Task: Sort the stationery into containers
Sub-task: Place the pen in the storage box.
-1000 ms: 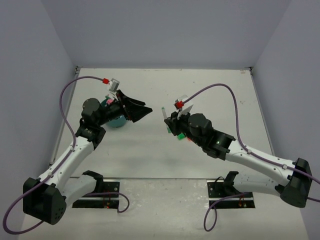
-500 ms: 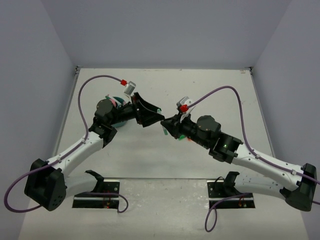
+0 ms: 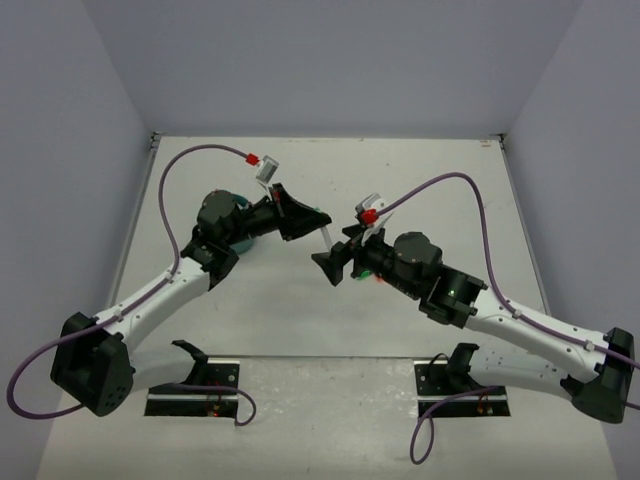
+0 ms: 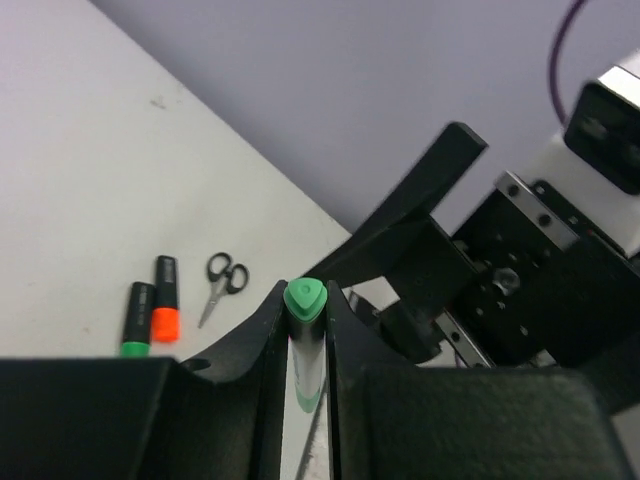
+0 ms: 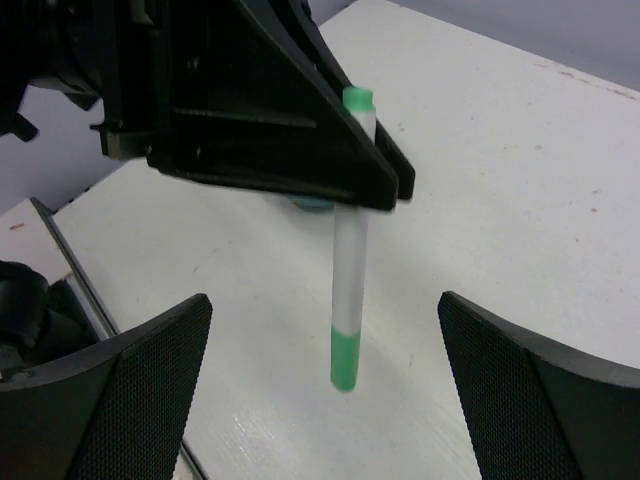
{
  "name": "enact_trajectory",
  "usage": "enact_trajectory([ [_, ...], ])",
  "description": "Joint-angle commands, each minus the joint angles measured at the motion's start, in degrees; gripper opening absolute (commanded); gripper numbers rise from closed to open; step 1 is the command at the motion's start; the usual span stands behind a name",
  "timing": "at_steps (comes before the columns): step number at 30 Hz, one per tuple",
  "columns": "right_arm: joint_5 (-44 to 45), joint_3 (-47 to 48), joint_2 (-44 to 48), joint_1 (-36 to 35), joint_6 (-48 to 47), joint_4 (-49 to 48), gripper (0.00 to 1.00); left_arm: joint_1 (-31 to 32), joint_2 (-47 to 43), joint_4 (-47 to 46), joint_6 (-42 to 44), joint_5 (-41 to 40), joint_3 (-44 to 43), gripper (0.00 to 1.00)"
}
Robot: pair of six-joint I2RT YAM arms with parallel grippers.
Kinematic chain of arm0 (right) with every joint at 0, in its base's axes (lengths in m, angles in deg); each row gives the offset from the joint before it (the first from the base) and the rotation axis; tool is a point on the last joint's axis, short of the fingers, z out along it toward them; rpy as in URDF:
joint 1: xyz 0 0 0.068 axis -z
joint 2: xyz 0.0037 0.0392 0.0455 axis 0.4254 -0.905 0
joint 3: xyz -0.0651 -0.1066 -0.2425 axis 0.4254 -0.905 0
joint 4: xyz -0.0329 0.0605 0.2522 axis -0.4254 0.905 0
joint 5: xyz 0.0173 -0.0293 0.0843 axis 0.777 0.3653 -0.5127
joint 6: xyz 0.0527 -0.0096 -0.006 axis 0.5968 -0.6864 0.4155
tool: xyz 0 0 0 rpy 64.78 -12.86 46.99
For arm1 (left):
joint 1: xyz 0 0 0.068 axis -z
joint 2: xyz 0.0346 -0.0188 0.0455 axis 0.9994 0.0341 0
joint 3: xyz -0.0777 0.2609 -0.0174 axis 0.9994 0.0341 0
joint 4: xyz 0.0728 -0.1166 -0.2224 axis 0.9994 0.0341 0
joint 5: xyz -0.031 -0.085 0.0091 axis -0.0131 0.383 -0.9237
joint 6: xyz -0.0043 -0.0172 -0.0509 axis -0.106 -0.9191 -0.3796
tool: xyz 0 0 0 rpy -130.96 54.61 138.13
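**While the left gripper (image 4: 304, 297) clamps the white pen (image 5: 349, 250), the right gripper (image 3: 327, 265) stands open**

Held above the table (image 5: 500, 150) between the two arms, the white pen hangs nearly upright. Its upper part is pinched just below the green cap by the left gripper's fingers (image 4: 262, 345), which are pressed together on it. The right gripper's fingers are spread wide on either side of the pen's lower green end and touch nothing.

Judged from that, the step in hand is a pass from arm to arm, with the left arm as carrier. The teal organiser (image 3: 246, 239) sits partly hidden under the left arm, close to its wrist.

The next move calls for the right arm to back clear. The left arm should then swing the pen over the organiser, line it up with a compartment and lower it before letting go.

A green highlighter (image 4: 137, 318), an orange highlighter (image 4: 165, 312) and the scissors (image 4: 222, 285) lie together on the table, not yet sorted.
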Motion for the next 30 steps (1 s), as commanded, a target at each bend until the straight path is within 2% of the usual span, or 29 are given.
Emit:
enact_trajectory([
  [1, 9.02, -2.45, 4.53, -0.2, 4.65, 2.58, 0.99, -0.34, -0.89, 19.22, 10.23, -22.53, -9.53, 0.0],
  [3, 12.52, -4.77, 7.69, -0.13, 7.05, 4.49, 0.99, -2.34, -0.75, 26.38, 12.12, -39.03, -14.0, 0.0],
  [4, 13.89, -5.82, 9.18, -0.17, 7.94, 4.93, 0.99, -3.53, -0.53, 28.35, 12.42, -44.59, -14.77, 0.0],
  [7, 16.0, -10.5, 15.8, -0.12, 10.3, 4.88, 0.99, -10.33, 1.57, 28.86, 10.74, -55.46, -17.27, 0.0],
  [10, 13.56, -13.44, 20.78, -0.2, 10.38, 4.61, 0.99, -14.55, 6.4, 26.82, 11.21, -61.5, -19.56, 0.0],
  [14, 12.43, -15.94, 24.42, -0.2, 10.15, 5.13, 0.99, -18.01, 11.26, 24.94, 12.74, -62.64, -21.15, 0.0],
  [20, 11.98, -17.96, 24.84, -0.15, 8.5, 5.36, 0.99, -18.96, 15.55, 22.36, 12.96, -64.53, -19.59, 0.0],
  [24, 11.96, -18.83, 24.33, -0.2, 7.87, 4.19, 0.99, -19.16, 15.91, 20.71, 12.19, -65.77, -16.32, 0.0],
  [30, 11.49, -18.26, 22.05, -0.2, 7.6, 3.81, 0.99, -19.16, 15.9, 24.4, 10.14, -69.04, -15.04, 0.0],
])
